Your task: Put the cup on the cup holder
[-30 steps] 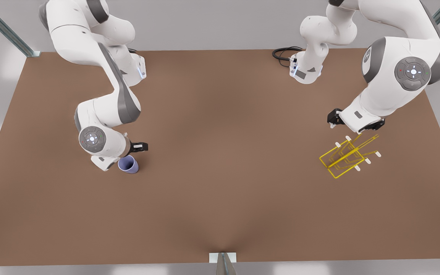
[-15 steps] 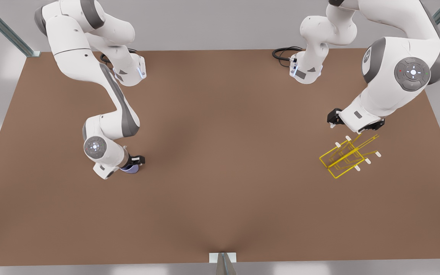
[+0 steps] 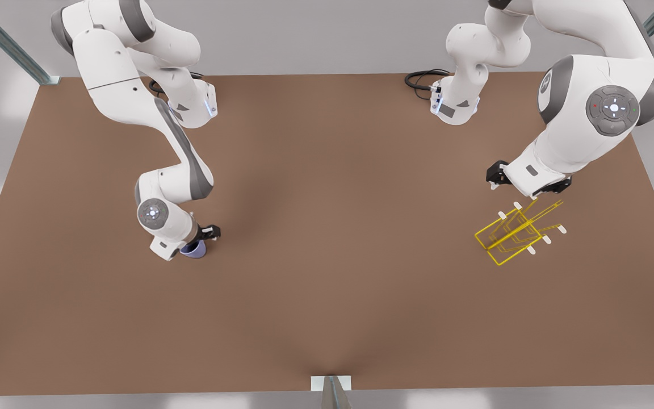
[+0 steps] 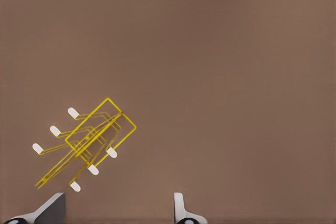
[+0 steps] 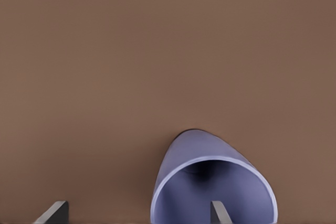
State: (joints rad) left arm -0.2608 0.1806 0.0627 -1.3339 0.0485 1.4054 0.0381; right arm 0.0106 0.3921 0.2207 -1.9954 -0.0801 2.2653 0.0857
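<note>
Brown matte table (image 3: 327,238) spans most of the frame. The cup (image 3: 193,249), lavender, stands upright at centre left. The cup holder (image 3: 511,236), yellow wire with white-tipped prongs, rests at centre right. A black cable (image 3: 420,79) is coiled at the upper edge, right of centre.

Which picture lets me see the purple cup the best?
The right wrist view: the cup is close, its open mouth facing the camera, with one finger of the right gripper inside its rim. In the front view the arm hides most of it.
</note>
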